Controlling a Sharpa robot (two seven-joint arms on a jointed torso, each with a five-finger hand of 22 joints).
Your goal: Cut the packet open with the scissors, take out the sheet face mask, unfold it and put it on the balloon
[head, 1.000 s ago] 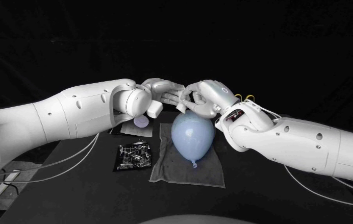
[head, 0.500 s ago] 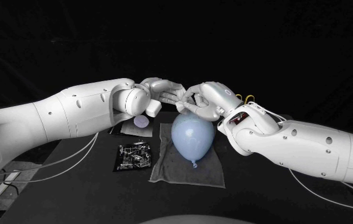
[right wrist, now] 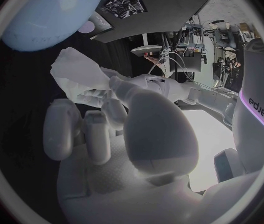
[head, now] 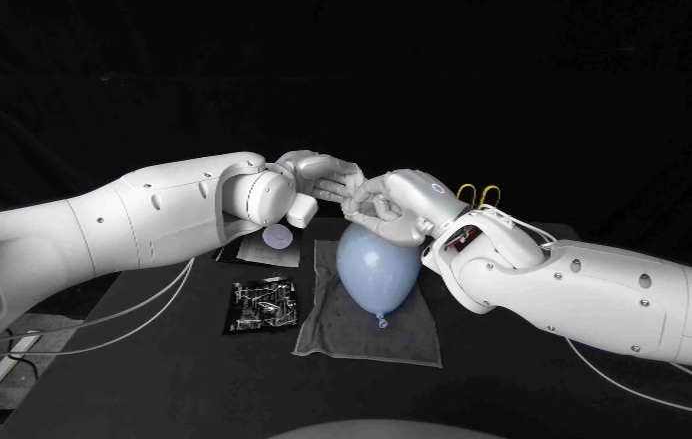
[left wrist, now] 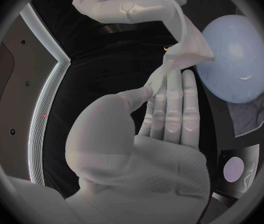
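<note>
Mask (left wrist: 183, 52) between fingers (left wrist: 171, 112) of left hand (left wrist: 138, 144)

The head view is dim — the black table (head: 173, 369) and backdrop swallow the light, while the left arm (head: 130, 224), right arm (head: 577, 289) and pale balloon (head: 378, 271) catch it brightly, their undersides shaded. Both wrist views bend straight edges toward the rim, and a white patch in the right wrist view is blown out.
</note>
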